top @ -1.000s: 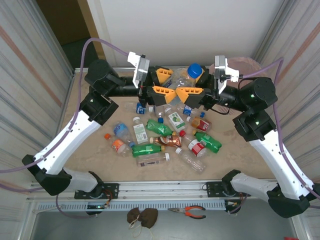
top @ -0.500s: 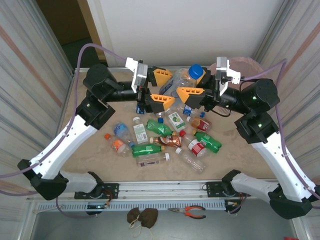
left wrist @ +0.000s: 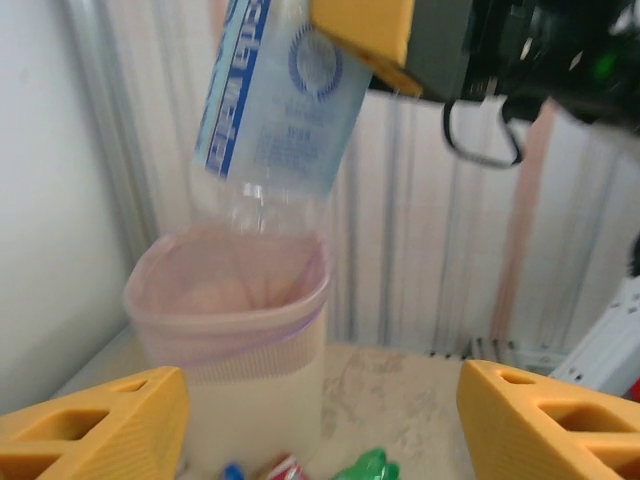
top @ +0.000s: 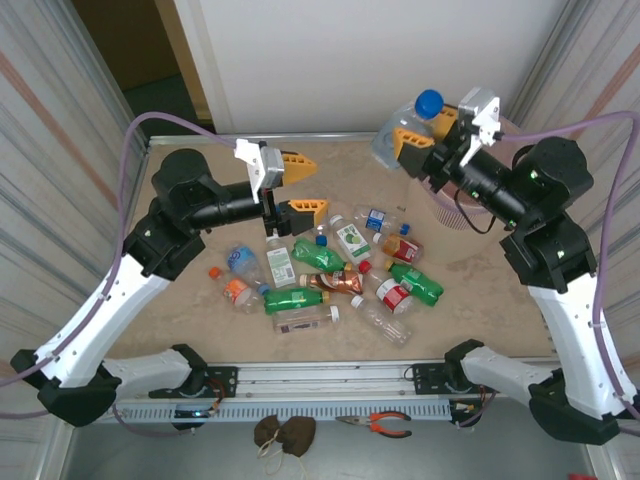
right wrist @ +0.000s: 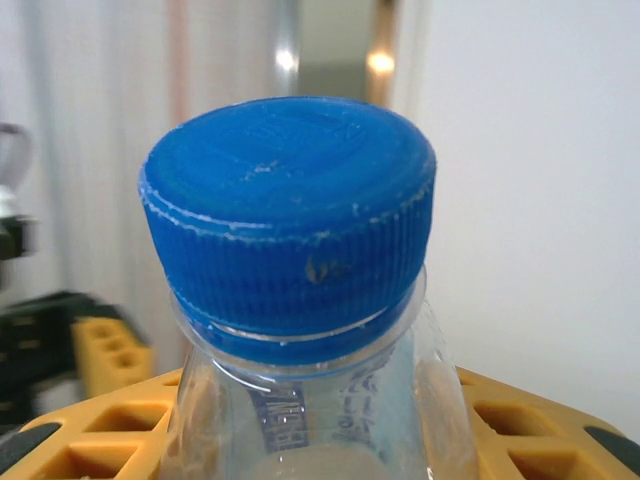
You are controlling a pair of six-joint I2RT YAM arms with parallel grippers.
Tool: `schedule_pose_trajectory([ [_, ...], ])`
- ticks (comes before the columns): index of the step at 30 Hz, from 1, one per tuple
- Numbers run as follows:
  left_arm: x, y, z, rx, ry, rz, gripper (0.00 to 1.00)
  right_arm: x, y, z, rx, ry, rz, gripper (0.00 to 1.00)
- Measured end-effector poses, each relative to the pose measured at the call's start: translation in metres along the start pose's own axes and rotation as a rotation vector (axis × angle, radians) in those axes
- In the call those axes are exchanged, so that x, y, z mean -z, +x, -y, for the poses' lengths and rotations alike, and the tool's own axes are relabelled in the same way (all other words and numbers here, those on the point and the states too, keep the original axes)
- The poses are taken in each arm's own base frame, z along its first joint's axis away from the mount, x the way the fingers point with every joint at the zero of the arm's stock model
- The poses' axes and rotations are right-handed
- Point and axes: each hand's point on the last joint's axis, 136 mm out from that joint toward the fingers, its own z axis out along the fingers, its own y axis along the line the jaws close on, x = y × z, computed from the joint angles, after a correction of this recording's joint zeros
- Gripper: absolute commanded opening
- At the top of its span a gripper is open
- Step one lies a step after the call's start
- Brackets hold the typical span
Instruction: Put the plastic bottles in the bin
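Observation:
My right gripper (top: 406, 141) is shut on a clear plastic bottle (top: 396, 138) with a blue cap (right wrist: 290, 210) and a blue and white label (left wrist: 268, 95). It holds the bottle tilted in the air, to the left of the bin (left wrist: 228, 315). The bin is beige and perforated, with a pink liner, and stands at the back right (top: 447, 213). My left gripper (top: 318, 184) hangs open and empty left of centre, its orange fingers (left wrist: 95, 420) wide apart and pointing at the bin. Several more plastic bottles (top: 330, 265) lie in a heap on the table's middle.
Corrugated metal walls (top: 60, 150) close in both sides, and a white wall stands behind. Pliers (top: 376, 425) and a brown object (top: 283, 431) lie below the front rail. Bare tabletop (top: 480, 290) shows to the right of the heap.
My left gripper opened, let go of the blue-capped bottle and drew back to the left. My right gripper carried that bottle to the right, toward the bin.

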Motion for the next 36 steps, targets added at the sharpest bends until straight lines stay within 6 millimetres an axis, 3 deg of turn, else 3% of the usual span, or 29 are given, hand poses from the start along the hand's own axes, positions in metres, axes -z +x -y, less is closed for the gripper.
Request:
schedule_pose_trajectory([
  [8,0.018,0.065,-0.049,0.113,-0.217,-0.185,0.66,-0.002,0.075,0.112,-0.021,0.349,-0.299,0.42],
  [13,0.040,0.096,-0.084,0.223,-0.347,-0.255,0.65,0.007,0.116,0.163,-0.053,0.485,-0.475,0.42],
  [18,0.061,0.134,-0.107,0.346,-0.443,-0.323,0.65,0.021,0.172,0.206,-0.095,0.587,-0.684,0.42],
  [24,0.078,0.169,-0.118,0.448,-0.507,-0.389,0.66,0.035,0.249,0.241,-0.161,0.643,-0.957,0.38],
  [36,0.100,0.233,-0.128,0.569,-0.603,-0.538,0.66,0.059,0.365,0.253,-0.295,0.591,-1.343,0.40],
])
